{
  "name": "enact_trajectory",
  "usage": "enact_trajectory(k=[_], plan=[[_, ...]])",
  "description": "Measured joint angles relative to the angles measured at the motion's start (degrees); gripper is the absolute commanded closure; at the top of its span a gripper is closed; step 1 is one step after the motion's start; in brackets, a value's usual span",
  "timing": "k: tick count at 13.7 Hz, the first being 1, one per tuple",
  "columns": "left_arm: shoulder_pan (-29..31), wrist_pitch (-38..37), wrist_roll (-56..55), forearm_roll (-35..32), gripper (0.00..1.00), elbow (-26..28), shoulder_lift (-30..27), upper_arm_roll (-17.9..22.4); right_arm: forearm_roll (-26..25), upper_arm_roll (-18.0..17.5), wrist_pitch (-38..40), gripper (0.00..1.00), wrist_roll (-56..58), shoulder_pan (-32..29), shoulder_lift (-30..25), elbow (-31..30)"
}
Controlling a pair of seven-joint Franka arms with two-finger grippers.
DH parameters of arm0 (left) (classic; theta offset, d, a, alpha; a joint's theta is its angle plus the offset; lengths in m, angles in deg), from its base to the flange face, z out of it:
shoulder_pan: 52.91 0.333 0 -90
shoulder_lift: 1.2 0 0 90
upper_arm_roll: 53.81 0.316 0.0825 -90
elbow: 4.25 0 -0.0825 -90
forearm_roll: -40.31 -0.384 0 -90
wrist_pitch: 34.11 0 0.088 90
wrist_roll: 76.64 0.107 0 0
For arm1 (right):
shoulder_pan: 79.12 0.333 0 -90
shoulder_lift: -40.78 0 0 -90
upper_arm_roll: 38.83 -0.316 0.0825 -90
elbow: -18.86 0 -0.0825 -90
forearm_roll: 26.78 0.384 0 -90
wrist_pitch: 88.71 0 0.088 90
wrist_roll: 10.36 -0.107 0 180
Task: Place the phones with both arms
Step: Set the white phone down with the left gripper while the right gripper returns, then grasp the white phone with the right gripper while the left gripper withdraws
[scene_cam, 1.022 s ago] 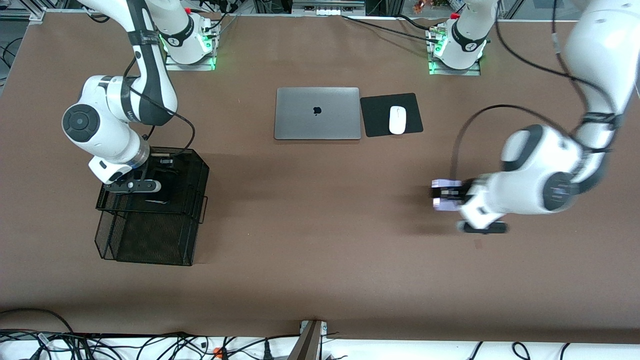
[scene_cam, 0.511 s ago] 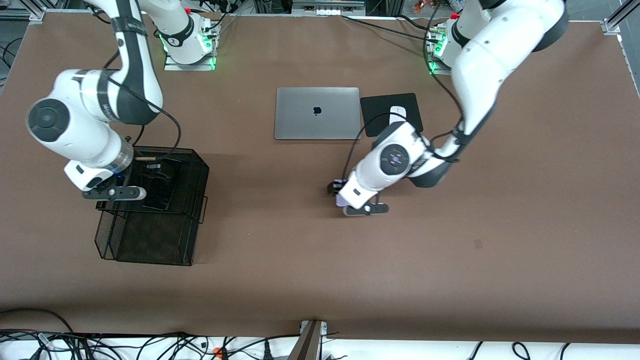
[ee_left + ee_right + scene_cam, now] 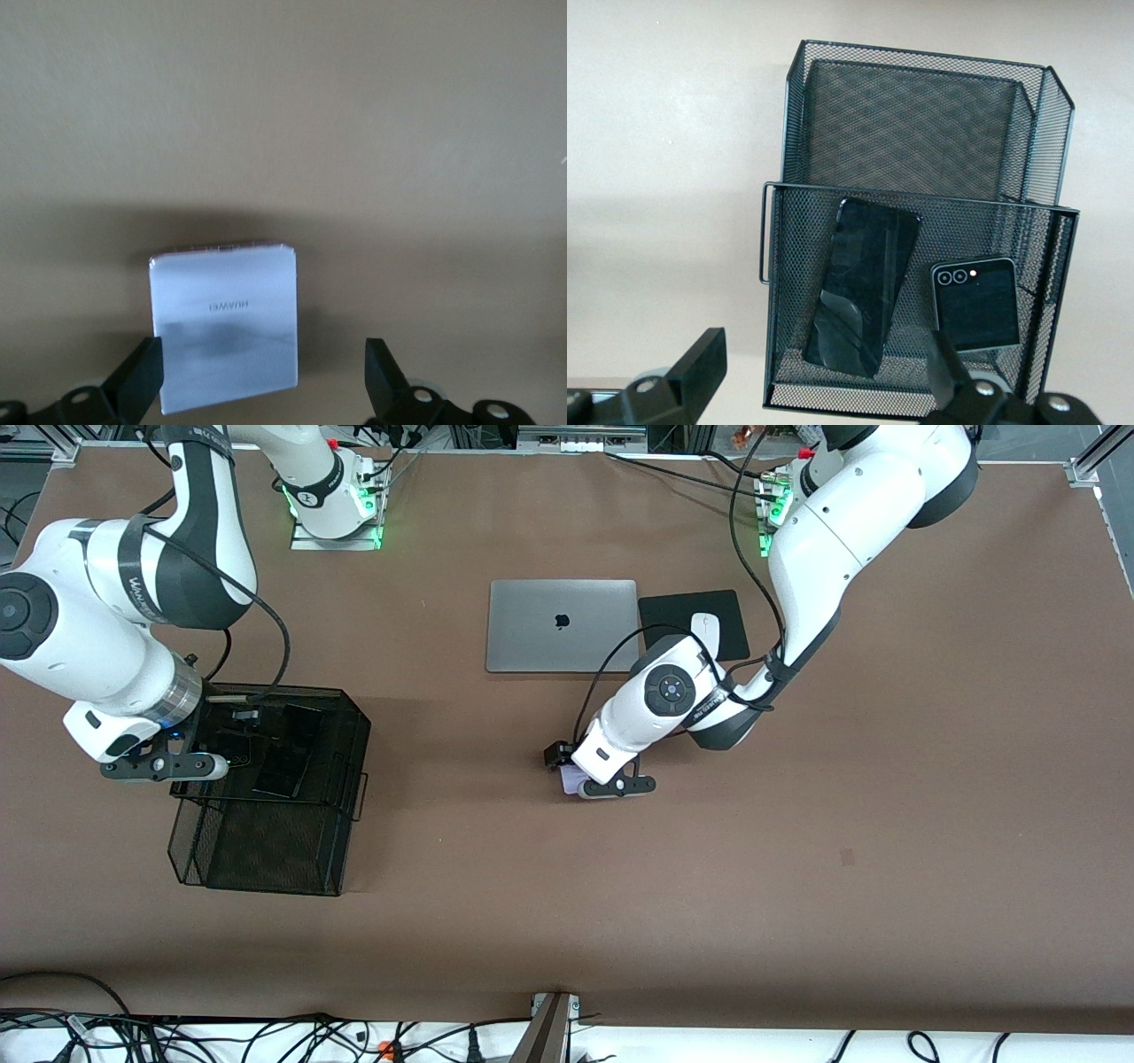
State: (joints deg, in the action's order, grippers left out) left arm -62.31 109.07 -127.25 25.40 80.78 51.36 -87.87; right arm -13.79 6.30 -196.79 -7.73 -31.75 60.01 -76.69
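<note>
The pale lavender-white phone (image 3: 223,328) lies flat on the brown table near its middle. It peeks out under my left gripper (image 3: 567,766). That gripper is open low over it, and one finger (image 3: 137,376) is above the phone's edge. The long slim black phone (image 3: 864,283) and the small squarish black phone (image 3: 974,304) lie side by side in the upper tier of a black mesh basket (image 3: 266,850). My right gripper (image 3: 226,735) is open and empty above that basket's edge at the right arm's end.
A closed silver laptop (image 3: 563,624) lies farther from the front camera than the lavender phone. Beside it are a black mouse pad (image 3: 682,615) and a white mouse (image 3: 704,622), partly covered by the left arm. The basket's lower tier (image 3: 912,124) is empty.
My left arm swung from its end of the table to the middle with the lavender phone, came down, and its fingers now stand open. My right gripper lifted out of the basket.
</note>
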Motion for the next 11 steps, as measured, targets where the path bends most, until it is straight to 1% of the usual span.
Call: enact_trajectory(k=[1,3,5,6,8,10,11], plan=[[1.1,-2.8,0.0,0.0,0.00,-0.7,-1.1,0.1,0.0,-0.3,0.1,0.00,0.0,0.1,0.2,0.0],[4.3,-13.0,0.2,0.0,0.00,-2.1,-5.1,0.2,0.1,-1.6,0.1,0.00,-0.1,0.6,1.9,0.6],[7.7,-22.8,1.5,-1.0,0.00,-2.4,-10.2,0.2,0.5,-4.6,0.1,0.00,-3.0,1.2,4.9,2.7],[9.0,-27.3,3.4,-2.6,0.00,-2.4,-12.6,0.2,0.9,-6.9,0.0,0.00,-6.1,1.4,6.7,4.2],[11.2,-34.9,9.6,-5.4,0.00,-2.4,-16.5,0.3,1.2,-12.8,-0.7,0.00,-14.4,1.7,10.5,8.0],[13.7,-39.1,18.0,-5.8,0.00,-2.4,-19.3,0.7,1.2,-18.7,-2.2,0.00,-22.7,2.1,14.8,13.2],[14.6,-39.9,22.5,-5.8,0.00,-2.3,-21.0,1.9,1.2,-21.2,-2.8,0.00,-26.7,2.6,17.5,16.3]])
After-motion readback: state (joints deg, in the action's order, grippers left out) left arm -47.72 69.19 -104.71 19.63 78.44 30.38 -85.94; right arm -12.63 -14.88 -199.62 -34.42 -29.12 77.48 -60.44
